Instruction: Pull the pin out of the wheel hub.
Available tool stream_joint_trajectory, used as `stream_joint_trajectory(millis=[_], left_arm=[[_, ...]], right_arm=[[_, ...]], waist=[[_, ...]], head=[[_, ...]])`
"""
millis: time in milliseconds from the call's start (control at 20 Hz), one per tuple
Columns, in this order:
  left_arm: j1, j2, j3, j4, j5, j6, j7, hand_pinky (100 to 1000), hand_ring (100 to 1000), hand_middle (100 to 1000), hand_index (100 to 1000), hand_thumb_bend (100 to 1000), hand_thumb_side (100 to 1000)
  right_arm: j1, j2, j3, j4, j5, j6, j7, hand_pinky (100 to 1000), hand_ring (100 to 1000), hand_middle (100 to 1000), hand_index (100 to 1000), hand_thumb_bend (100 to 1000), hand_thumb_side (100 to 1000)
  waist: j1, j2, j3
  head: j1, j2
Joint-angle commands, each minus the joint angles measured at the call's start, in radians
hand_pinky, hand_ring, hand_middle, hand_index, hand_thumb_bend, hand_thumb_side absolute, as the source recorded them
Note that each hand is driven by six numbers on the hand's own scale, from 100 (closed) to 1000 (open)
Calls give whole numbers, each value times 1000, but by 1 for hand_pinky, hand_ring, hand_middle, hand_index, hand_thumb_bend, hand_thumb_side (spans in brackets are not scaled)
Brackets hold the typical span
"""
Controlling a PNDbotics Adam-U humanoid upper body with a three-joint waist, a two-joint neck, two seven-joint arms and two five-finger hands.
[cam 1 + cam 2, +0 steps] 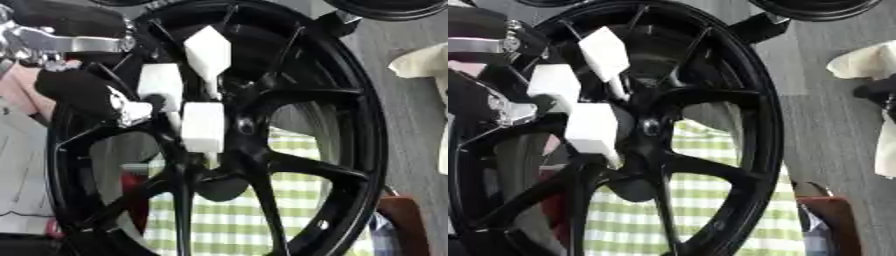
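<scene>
A big black wheel hub (350,125) lies flat and fills both views, its spokes meeting at a centre boss (245,125). Three white block-headed pins stick out around that boss: one at the top (208,52), one at the left (162,82) and one lower down (203,125). My left arm comes in from the upper left, black with silver joints. My left hand (92,95) sits right beside the left pin, against the hub's left spokes; its hold is hidden. My right hand does not show in either view.
Green-and-white checked cloth (306,200) shows through the spokes below. A white cloth (868,60) lies on the grey floor at the right. A brown object (833,220) sits at the lower right, and another black round part (385,7) is at the top right.
</scene>
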Motion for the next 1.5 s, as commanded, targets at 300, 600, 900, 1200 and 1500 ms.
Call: stream_joint_trajectory(millis=[300,600,900,1200,1500], left_arm=[[-7,13,9,-8,5,10,3,875,780,597,717,100,540],[-9,12,15,-8,41,30,46,835,675,496,599,100,465],[-4,22,20,-8,67,42,86,797,614,438,504,100,352],[-3,28,28,-8,82,49,111,787,598,416,475,100,304],[-4,34,39,-8,111,50,142,777,582,393,442,100,231]], right_arm=[[-2,-13,-3,-25,-5,2,2,978,788,652,657,100,767],[0,-12,-3,-24,-4,2,3,979,789,653,657,100,767],[2,-11,-4,-24,-5,3,3,980,789,654,658,100,768],[2,-11,-4,-23,-6,4,4,981,790,655,658,100,766],[3,-13,-7,-25,-7,2,3,981,790,655,659,100,763]], waist=[[-5,-18,-3],[-6,-19,0],[-6,-23,2],[-5,-28,5],[-3,-36,5]], head=[[3,-18],[3,-16],[3,-15],[3,-13],[2,-14]])
